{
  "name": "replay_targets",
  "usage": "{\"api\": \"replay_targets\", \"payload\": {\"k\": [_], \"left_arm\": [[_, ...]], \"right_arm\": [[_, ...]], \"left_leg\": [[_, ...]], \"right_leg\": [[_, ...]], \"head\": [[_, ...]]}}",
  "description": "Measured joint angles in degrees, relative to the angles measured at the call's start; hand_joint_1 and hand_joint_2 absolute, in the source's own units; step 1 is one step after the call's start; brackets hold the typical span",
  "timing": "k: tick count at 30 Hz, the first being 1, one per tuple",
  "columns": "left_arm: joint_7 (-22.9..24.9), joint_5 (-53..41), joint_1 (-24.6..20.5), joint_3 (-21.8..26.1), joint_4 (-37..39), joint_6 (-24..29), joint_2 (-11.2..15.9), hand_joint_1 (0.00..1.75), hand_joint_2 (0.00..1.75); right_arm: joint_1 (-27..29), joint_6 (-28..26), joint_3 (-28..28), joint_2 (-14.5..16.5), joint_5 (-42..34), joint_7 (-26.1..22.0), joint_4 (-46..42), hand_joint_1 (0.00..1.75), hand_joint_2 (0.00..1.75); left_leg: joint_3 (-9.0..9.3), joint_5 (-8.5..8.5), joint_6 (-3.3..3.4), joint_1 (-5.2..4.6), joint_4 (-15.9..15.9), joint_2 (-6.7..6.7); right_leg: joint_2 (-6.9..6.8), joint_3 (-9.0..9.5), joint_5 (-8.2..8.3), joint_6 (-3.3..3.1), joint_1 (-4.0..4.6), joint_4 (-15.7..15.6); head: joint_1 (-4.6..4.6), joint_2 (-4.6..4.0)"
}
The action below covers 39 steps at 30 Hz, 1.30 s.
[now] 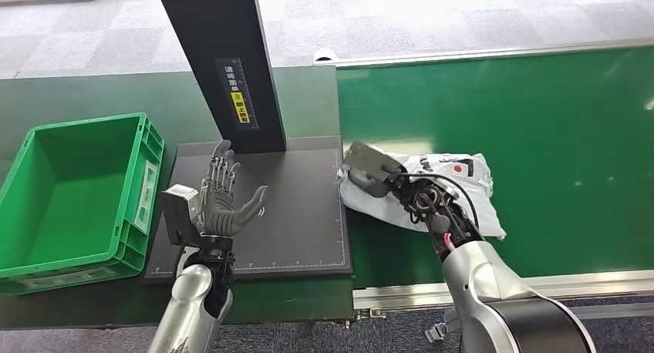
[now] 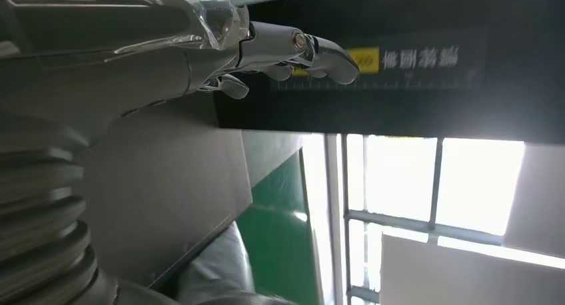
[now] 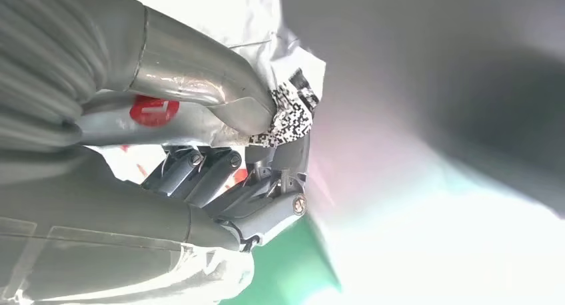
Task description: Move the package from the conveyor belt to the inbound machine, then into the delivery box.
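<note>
1. The fingers (image 3: 266, 185) of the right hand (image 1: 374, 170) were curled onto the package (image 1: 463, 176), and in the right wrist view the thumb pressed the white plastic beside a black-and-white code label (image 3: 292, 112); the hand seemed to grip the bag's end, though the blur there made it hard to be sure how firm the hold was.
2. The left hand (image 1: 220, 199) stood upright with its fingers spread apart and held nothing.
3. The package, a white crumpled bag, lay on the green conveyor belt (image 1: 540, 122), with its left end reaching the edge of the dark platform (image 1: 301, 214) of the inbound machine.
4. The left hand hovered over the left part of this platform, near the black post (image 1: 231, 68) that rises from its far edge; the platform's middle and right part were bare.
5. The green delivery box (image 1: 131, 206) stood just beside the platform's left edge, with its inside open.
</note>
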Motion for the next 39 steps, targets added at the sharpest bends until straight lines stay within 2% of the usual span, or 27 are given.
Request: {"api": "replay_targets", "payload": {"k": [3, 15, 18, 21, 25, 31, 34, 39], "left_arm": [[-0.4, 0.0, 1.2, 0.6, -2.2, 0.5, 0.0, 0.00, 1.75], [-0.4, 0.0, 2.2, 1.5, -5.0, 0.6, 0.0, 0.00, 1.75], [-0.7, 0.3, 2.4, 1.6, -5.1, 1.2, 0.0, 0.00, 1.75], [-1.5, 1.1, 2.6, 1.7, -5.2, 2.2, -0.1, 0.00, 1.75], [-3.6, 2.7, 3.1, 2.2, -5.7, 3.7, -0.3, 0.00, 1.75], [-7.3, 4.0, 3.4, 3.1, -6.6, 8.3, -0.9, 0.00, 1.75], [-8.6, 3.6, 3.4, 3.3, -7.1, 10.8, -1.2, 0.00, 1.75], [-8.8, 3.4, 3.4, 3.5, -7.3, 11.7, -1.4, 0.00, 1.75]], "right_arm": [[-2.2, -1.7, -2.4, 0.1, -3.5, -2.4, -3.0, 1.75, 1.75], [-2.7, -2.0, -4.7, 0.5, -4.0, -2.8, -7.0, 1.75, 1.75], [-2.3, -3.9, -4.8, 0.6, -7.1, -6.3, -8.4, 1.75, 1.75], [-0.4, -9.6, -4.4, 0.3, -14.4, -10.5, -14.5, 1.75, 1.75], [3.9, -21.9, -2.3, -0.8, -22.3, -11.5, -28.3, 1.75, 1.75], [9.0, -36.4, 0.4, -1.1, -23.6, -15.7, -43.2, 1.75, 1.75], [10.9, -40.4, 2.1, -0.9, -23.1, -16.9, -47.1, 1.75, 1.75], [12.3, -41.7, 3.9, -0.8, -23.3, -17.1, -50.3, 1.75, 1.75]], "left_leg": [[-0.06, 0.08, -0.10, 0.12, -0.1, -0.43], [-0.06, 0.08, -0.11, 0.07, 0.1, -0.72], [-0.06, 0.08, -0.11, 0.07, 0.1, -0.74], [-0.06, 0.08, -0.11, 0.07, 0.1, -0.81], [-0.07, 0.06, -0.11, 0.07, 0.1, -0.84], [-0.07, 0.04, -0.10, 0.07, 0.1, -0.85], [-0.05, 0.05, -0.10, 0.08, 0.1, -0.85], [-0.04, 0.06, -0.11, 0.08, 0.1, -0.86]], "right_leg": [[-0.40, 0.09, -0.08, -0.01, 0.15, 0.0], [-0.68, 0.32, -0.09, 0.03, 0.10, 0.0], [-0.69, 0.31, -0.09, 0.04, 0.10, 0.0], [-0.73, 0.31, -0.11, 0.06, 0.10, 0.0], [-0.77, 0.31, -0.14, 0.09, 0.10, 0.0], [-0.77, 0.34, -0.16, 0.12, 0.10, 0.0], [-0.77, 0.35, -0.16, 0.12, 0.10, 0.0], [-0.78, 0.36, -0.16, 0.12, 0.10, 0.0]], "head": [[0.03, 0.00], [0.04, -0.01], [0.03, -0.01], [0.03, -0.01], [0.04, 0.00], [0.03, 0.00], [0.03, -0.01], [0.04, 0.00]]}}
